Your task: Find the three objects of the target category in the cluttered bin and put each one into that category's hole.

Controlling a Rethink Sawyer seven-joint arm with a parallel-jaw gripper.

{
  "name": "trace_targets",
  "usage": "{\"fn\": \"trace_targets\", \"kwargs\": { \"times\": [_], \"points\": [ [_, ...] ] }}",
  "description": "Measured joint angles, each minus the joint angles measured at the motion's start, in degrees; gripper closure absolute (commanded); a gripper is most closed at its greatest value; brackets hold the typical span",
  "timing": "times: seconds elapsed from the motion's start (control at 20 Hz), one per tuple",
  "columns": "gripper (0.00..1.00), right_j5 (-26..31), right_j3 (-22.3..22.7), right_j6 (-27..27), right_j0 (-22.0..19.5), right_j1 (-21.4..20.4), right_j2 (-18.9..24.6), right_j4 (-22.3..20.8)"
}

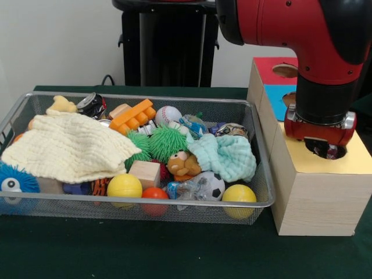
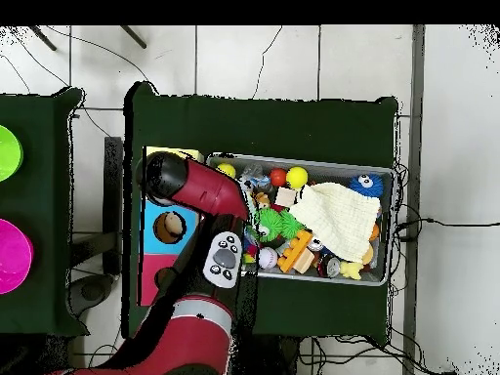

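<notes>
You see the bench (image 1: 174, 256) covered in dark green cloth, with a pale wall behind it and, from above, white floor tiles (image 2: 254, 59) crossed by cables. The wire bin (image 1: 258, 204) occupies the bench centre. The arm (image 1: 302, 29) descends at 2 o'clock in the front view, and its pincer (image 1: 324, 150) sits directly over the hole (image 1: 337, 152) in the yellow-topped box (image 1: 317, 192), at 3 o'clock from the bin. You cannot tell whether the pincer is apart or together. No floral cloth piece can be made out in the bin; a pale-yellow cloth (image 1: 70, 148) and a mint-green cloth (image 1: 228, 156) lie among the toys. Two bright discs, green (image 2: 8, 151) and magenta (image 2: 12, 256), sit on a neighbouring bench at 9 o'clock overhead.
</notes>
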Motion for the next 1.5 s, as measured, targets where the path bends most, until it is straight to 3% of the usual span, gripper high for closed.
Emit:
{"fn": "trace_targets", "kwargs": {
  "times": [0.7, 0.75, 1.5],
  "points": [
    [1.00, -4.3, 0.5, 0.0, 1.1, 0.0, -0.6, 0.0],
    [0.00, -5.9, 0.6, 0.0, 1.4, 0.0, -0.8, 0.0],
    [0.00, -8.7, 0.9, 0.1, 2.1, 0.2, -0.8, 0.1]
  ]
}}
